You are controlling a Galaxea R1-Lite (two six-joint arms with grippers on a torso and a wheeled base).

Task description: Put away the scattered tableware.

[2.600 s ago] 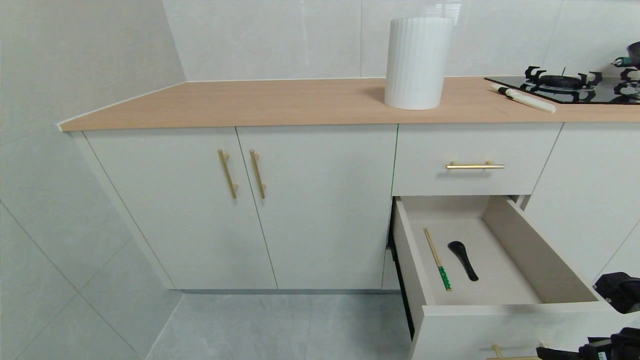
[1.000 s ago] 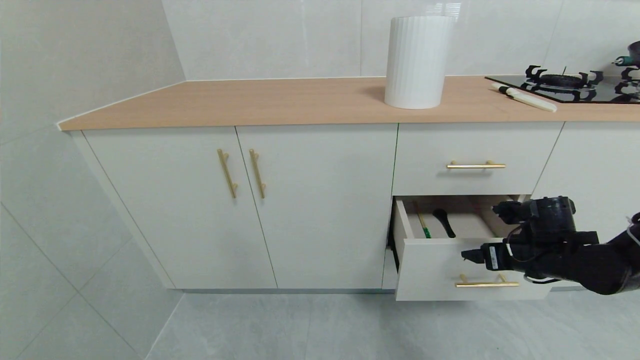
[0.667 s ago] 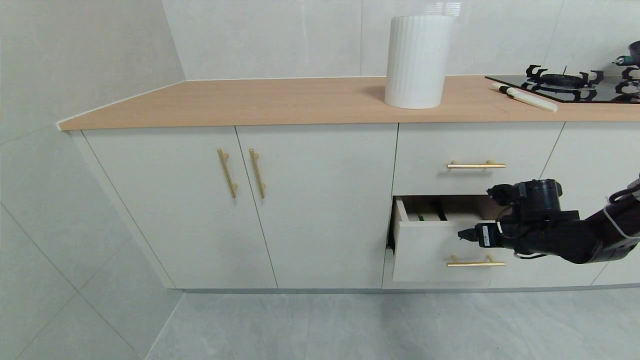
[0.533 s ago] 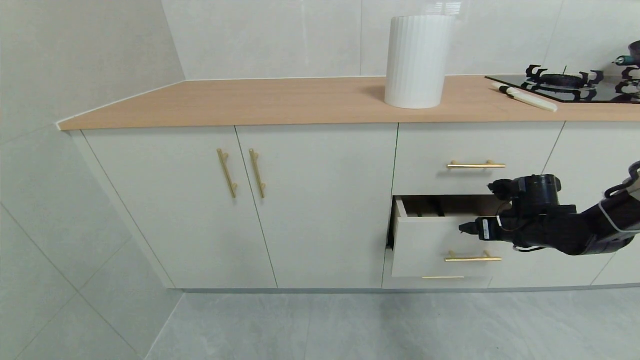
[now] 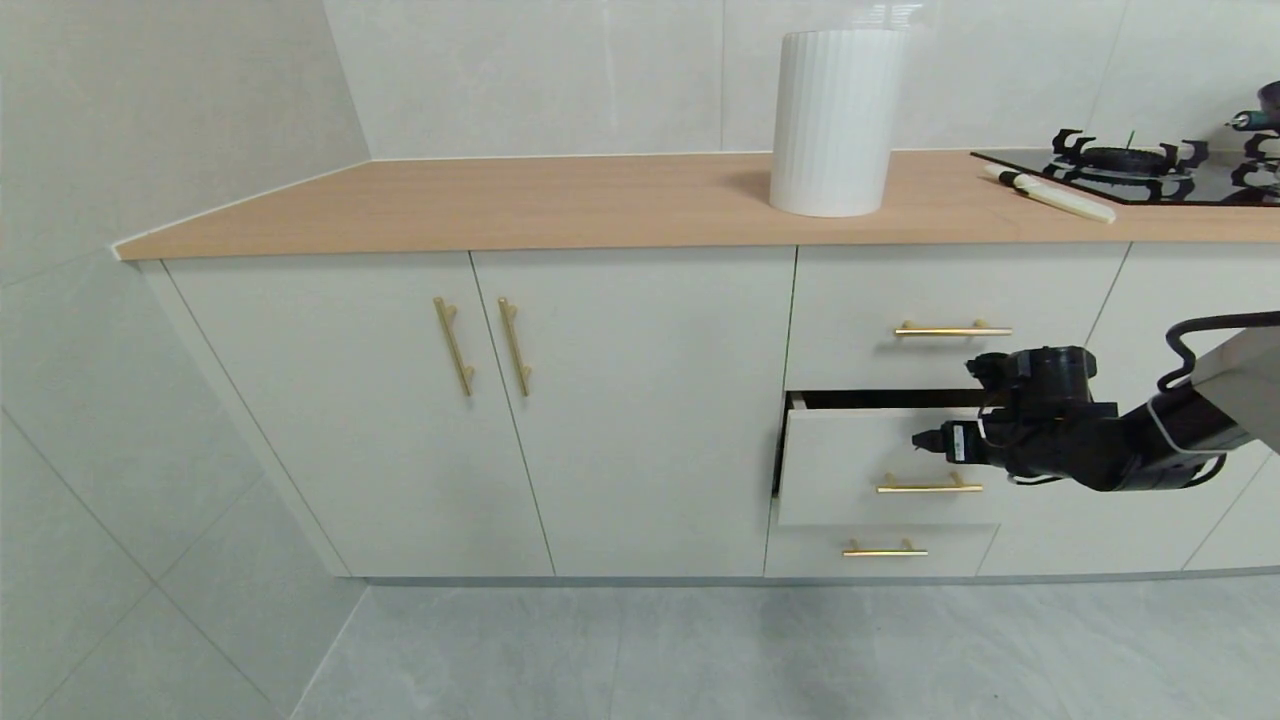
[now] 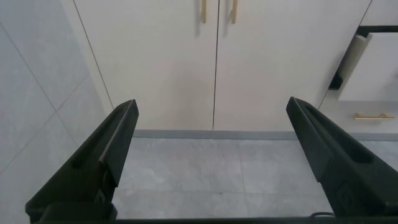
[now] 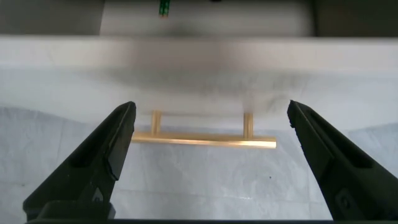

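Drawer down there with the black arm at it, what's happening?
The robot's right gripper, open, is at the front of the middle drawer, just above its gold handle. The drawer is almost shut, with only a dark slit at its top; a green chopstick tip shows inside. On the counter are a white ribbed jar and, by the stove, a knife.

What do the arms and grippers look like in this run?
Right arm: bulky black wrist with a round black camera housing on top, a small white label near the gripper base, and a black cable looping off a pale grey forearm link. Left gripper and right gripper: matching matte black fingers, flat, tapering to blunt tips.
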